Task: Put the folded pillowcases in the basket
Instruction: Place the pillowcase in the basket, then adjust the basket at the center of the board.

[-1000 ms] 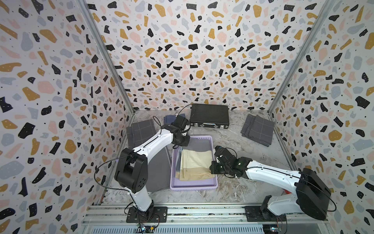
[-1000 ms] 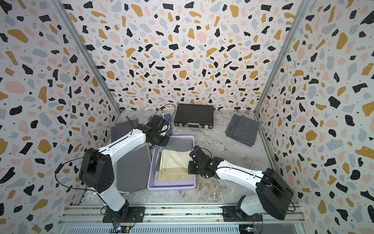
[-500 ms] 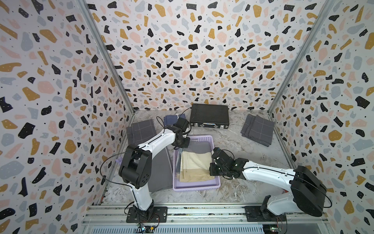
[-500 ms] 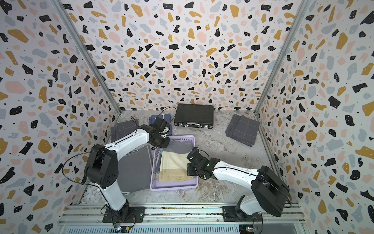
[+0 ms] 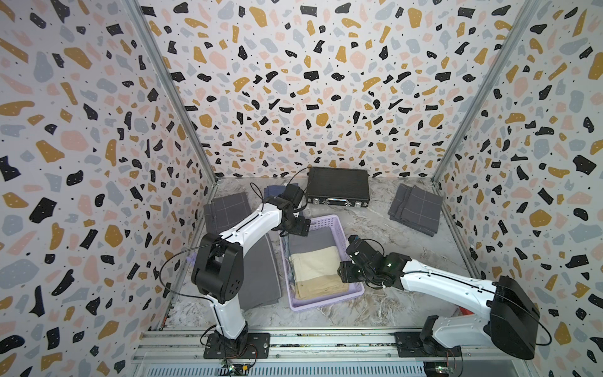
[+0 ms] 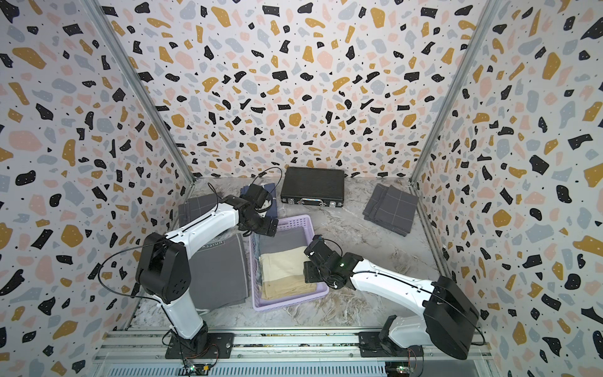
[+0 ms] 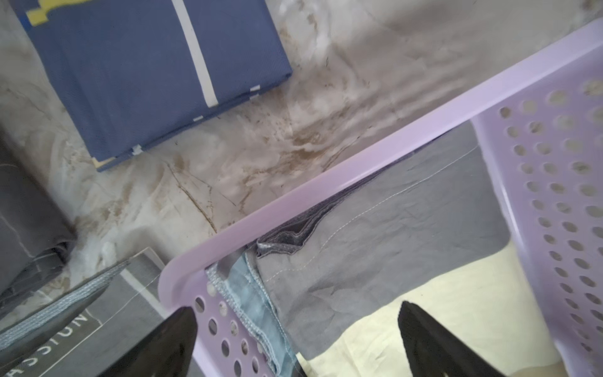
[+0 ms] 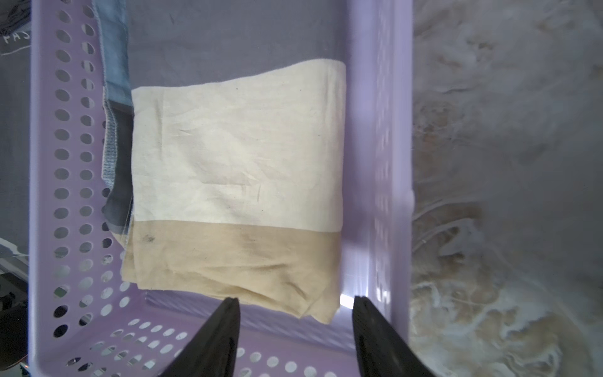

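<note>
Finds pillowcase [image 5: 318, 272] lying flat inside basket [image 5: 326, 303], lower centre in both top views. Finds left gripper [image 7: 295, 310] wide open, right gripper [image 8: 295, 300] partly open, both empty. Could snag tan corner or basket wall with right gripper on withdrawal, dragging cloth back out.

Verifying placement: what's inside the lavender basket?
A folded cream-and-tan pillowcase lies on grey cloth in the basket; a blue-grey hem shows alongside. What lies under the grey cloth is covered.
</note>
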Action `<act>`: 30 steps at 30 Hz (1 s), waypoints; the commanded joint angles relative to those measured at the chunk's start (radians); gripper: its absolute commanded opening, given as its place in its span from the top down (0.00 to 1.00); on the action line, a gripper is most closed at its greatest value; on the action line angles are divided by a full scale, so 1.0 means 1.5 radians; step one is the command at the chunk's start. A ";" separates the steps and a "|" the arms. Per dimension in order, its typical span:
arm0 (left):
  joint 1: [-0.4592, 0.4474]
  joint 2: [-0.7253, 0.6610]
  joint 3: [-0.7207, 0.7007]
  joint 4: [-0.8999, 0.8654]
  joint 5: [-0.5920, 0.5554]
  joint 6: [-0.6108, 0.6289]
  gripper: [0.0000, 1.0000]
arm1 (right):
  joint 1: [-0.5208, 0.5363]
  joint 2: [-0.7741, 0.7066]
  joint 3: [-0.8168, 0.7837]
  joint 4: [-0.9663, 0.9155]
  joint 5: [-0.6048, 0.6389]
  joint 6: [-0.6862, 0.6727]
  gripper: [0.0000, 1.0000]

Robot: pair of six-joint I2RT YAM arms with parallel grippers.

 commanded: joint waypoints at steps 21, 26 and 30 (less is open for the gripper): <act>-0.002 -0.270 -0.340 0.117 -0.049 -0.328 0.00 | -0.363 0.102 0.224 -0.133 -0.061 -0.284 0.36; -0.005 -0.208 -0.327 0.167 -0.015 -0.312 0.00 | -0.387 0.138 0.235 -0.117 -0.020 -0.256 0.33; -0.011 -0.147 -0.318 0.201 0.023 -0.299 0.00 | -0.504 0.173 0.250 -0.119 0.029 -0.192 0.32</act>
